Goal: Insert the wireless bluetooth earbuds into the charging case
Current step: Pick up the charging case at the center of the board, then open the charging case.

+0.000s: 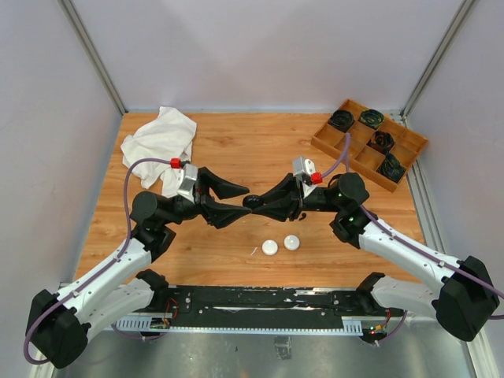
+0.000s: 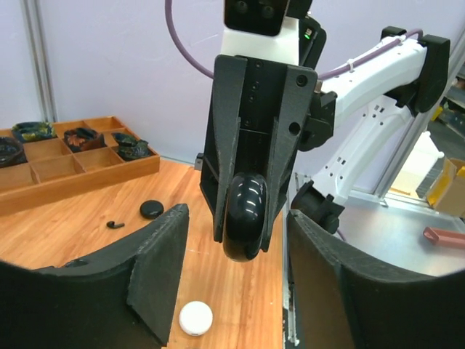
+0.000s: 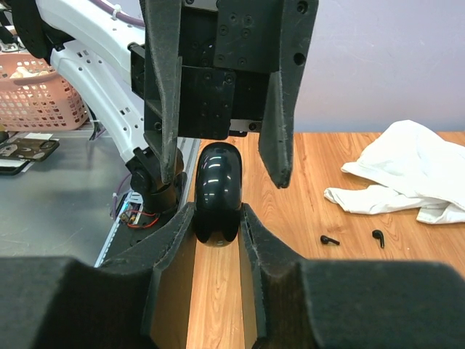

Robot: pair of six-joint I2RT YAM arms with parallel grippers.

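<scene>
- The right gripper (image 3: pixel 218 214) is pinched on the lower part of a glossy black case (image 3: pixel 218 182). It holds the case on edge in the air over the middle of the table, a little toward the near edge.
- The left gripper (image 2: pixel 234 218) faces it tip to tip with its jaws spread wide. Its fingers (image 3: pixel 163 109) flank the free end of the case, with a gap showing on each side, so they are not touching it.
- The case's long axis runs out of the right jaws toward the left wrist. The left arm is therefore the one placed to act: closing would put its pads on the free half.
- The case looks closed and I see no bud in it. My guess is that the coming move is a handover or a pull to open it.
- Both pairs of jaws seem to close across the same width of the case, so the left pads must land clear of the right fingertips.
- Two black buds (image 3: pixel 329 239) lie on the wood toward the far-left corner, just short of the cloth (image 3: pixel 407 174).
- A third black bud (image 2: pixel 115 224) lies beside a black puck (image 2: pixel 152 209) on the tray (image 2: pixel 80 178) side, toward the far-right corner.
- Two white pucks (image 1: pixel 270 247) and a tiny white bud (image 1: pixel 253 251) sit near the middle of the near edge, below the grippers.
</scene>
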